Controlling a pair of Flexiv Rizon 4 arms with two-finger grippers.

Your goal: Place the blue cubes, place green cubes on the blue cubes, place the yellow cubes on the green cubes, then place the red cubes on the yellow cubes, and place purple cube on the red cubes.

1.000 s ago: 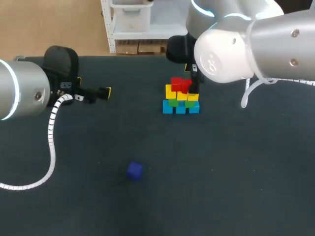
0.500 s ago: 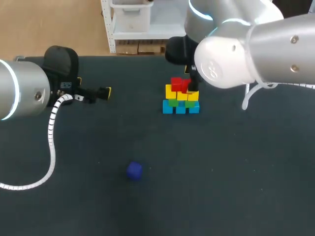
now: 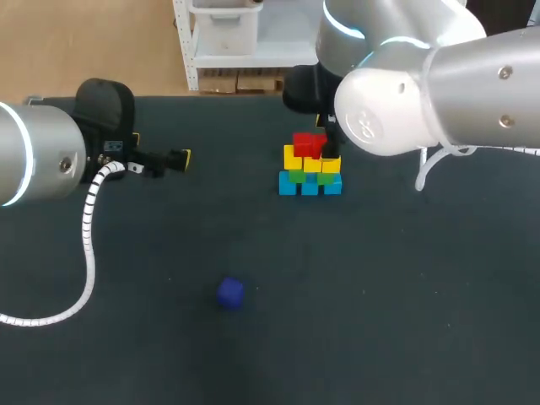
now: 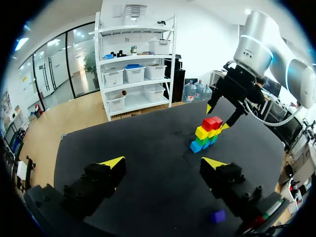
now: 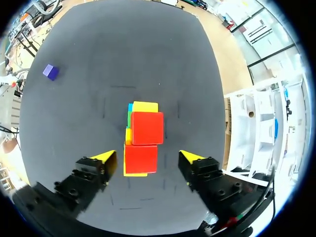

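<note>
Red cubes (image 5: 146, 128) atop the stack (image 3: 310, 175), under the spread right gripper (image 5: 148, 156); left gripper (image 4: 163, 162) likewise spread; purple cube (image 3: 229, 293) well apart

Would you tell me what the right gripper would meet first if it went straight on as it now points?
Probably the nearer red cube atop the stack; the right gripper points down at it, open fingers either side, though depth is unclear.

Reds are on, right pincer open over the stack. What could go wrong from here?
1. The right pincer flanks the nearer red cube; any sideways drift on retreat could knock it off.
2. The two red cubes look slightly offset, so the purple cube, lying far off, may land on an uneven seat and topple.
</note>
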